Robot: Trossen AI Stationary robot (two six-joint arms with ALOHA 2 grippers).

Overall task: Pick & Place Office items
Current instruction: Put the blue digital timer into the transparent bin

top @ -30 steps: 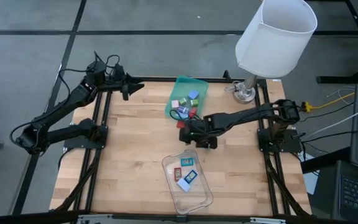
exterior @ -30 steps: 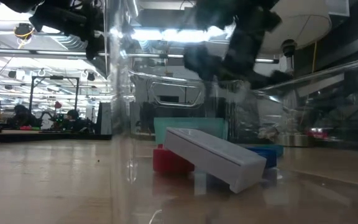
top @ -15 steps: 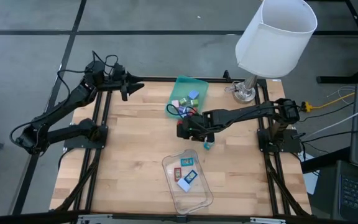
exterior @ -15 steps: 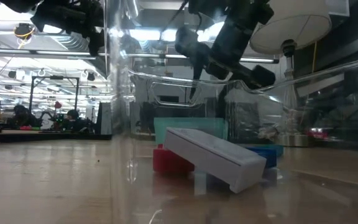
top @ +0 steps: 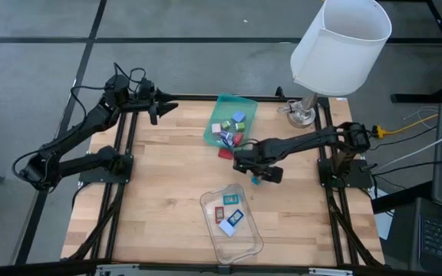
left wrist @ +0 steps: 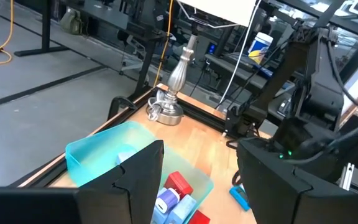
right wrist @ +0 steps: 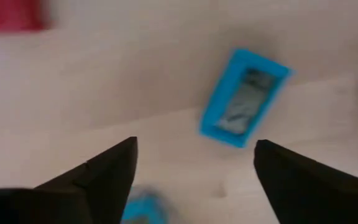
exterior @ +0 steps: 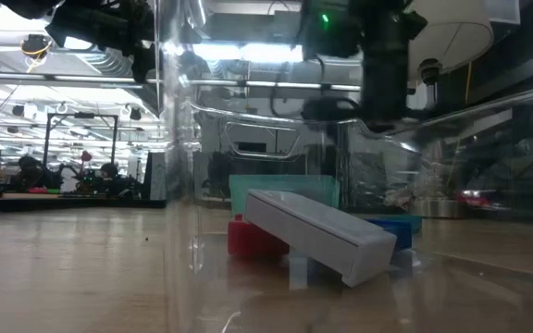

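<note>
Tray (top: pixel 250 247) w/ 4 flat items, 1 blue piece (right wrist: pixel 243 99) beside

Green tray (top: pixel 245 105) behind clear tray (top: pixel 250 244); loose piece (top: pixel 255 180) on table (top: pixel 159 192) between them.

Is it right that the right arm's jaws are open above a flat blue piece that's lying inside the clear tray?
Not quite. The right gripper does have its jaws open above a flat blue piece, but that piece lies on the bare wooden table, not inside the clear tray. The right wrist view shows wood all around it, and the high view shows the tray nearer the table's front edge.
</note>
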